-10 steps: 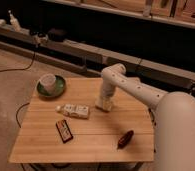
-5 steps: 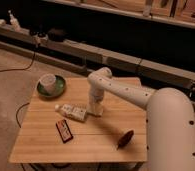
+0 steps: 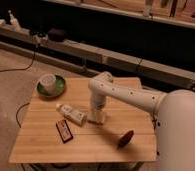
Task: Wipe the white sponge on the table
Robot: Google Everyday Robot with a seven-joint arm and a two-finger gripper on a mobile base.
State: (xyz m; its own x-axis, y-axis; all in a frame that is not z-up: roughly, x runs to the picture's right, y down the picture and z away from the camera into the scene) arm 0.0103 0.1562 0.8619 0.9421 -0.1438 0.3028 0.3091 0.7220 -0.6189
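Note:
My gripper points straight down at the middle of the table, just right of the white bottle. It is shut on the white sponge, a small pale pad pressed flat against the bamboo top beneath the fingertips. The fingers cover most of the sponge, so only its lower edge shows. My white arm reaches in from the right, with the elbow above the table's far edge.
A white labelled bottle lies next to the gripper on its left. A red-black packet lies in front of it. A white cup stands on a green plate at the far left corner. A dark brown object lies front right.
The gripper has slid with the sponge a little way towards the near side, ending close beside the bottle. The bottle has turned a little. Nothing else on the table has moved.

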